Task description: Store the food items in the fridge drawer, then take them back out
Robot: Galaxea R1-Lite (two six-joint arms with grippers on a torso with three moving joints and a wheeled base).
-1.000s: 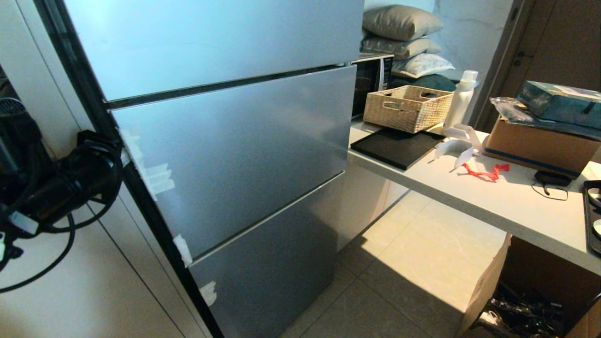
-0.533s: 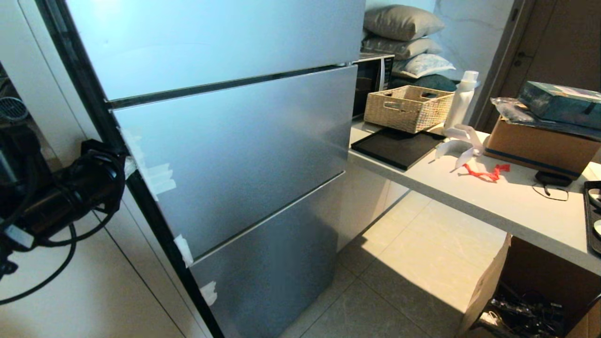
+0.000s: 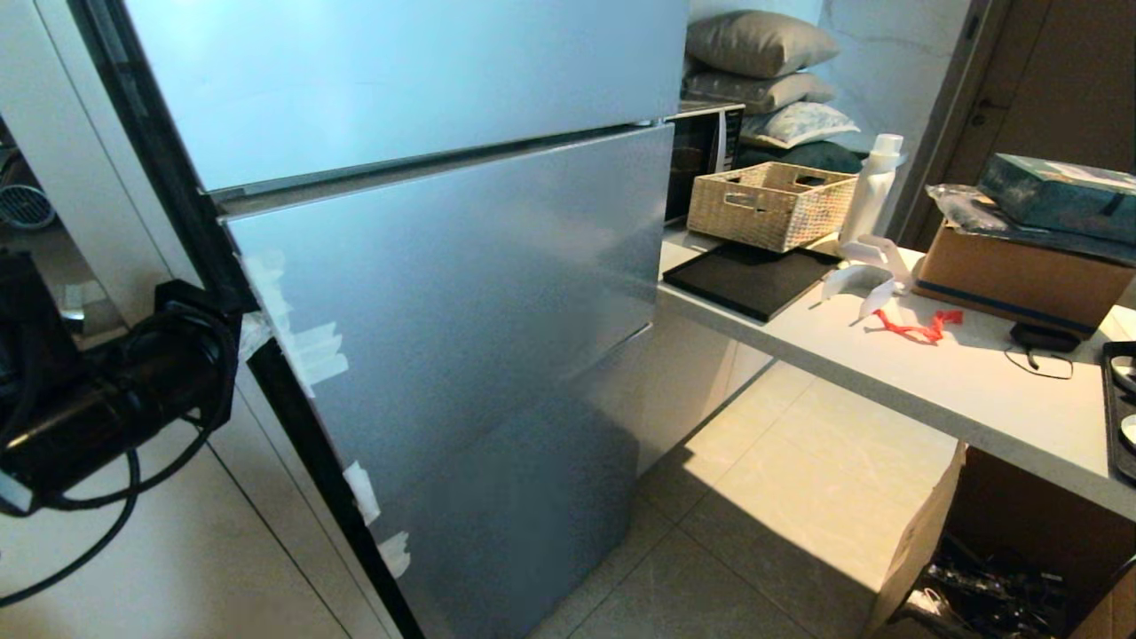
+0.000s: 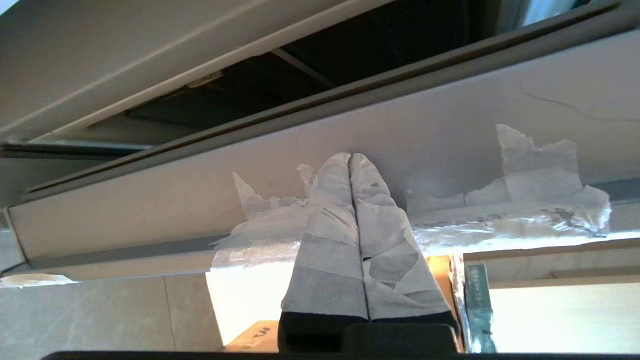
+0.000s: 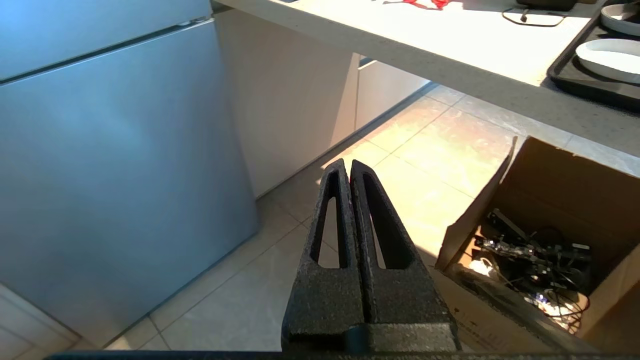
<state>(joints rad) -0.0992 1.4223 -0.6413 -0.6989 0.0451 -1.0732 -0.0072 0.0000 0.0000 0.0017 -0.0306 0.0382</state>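
The left gripper (image 4: 350, 160) is seen with its tape-wrapped fingers (image 4: 330, 220) pressed together, nothing between them, their tips set against the side edge of the middle fridge door (image 3: 444, 302), among torn white tape (image 4: 540, 175). In the head view the left arm (image 3: 106, 390) is found at the nine o'clock edge, reaching to that door's left edge. The door stands slightly ajar: a pale strip shows along its top, and a dark gap into the fridge is seen in the left wrist view. Whether the fingers are hooked behind the edge cannot be told.

The right gripper (image 5: 350, 167) is held with its black fingers together and empty, above the tiled floor (image 5: 400, 165), with an open cardboard box (image 5: 545, 210) of cables at about four o'clock in its own view.

The food items and the fridge drawer are shown in no view. A counter (image 3: 932, 373) lies at about three o'clock in the head view, bearing a wicker basket (image 3: 768, 202), a black tray (image 3: 750, 280) and a white bottle (image 3: 874, 186)
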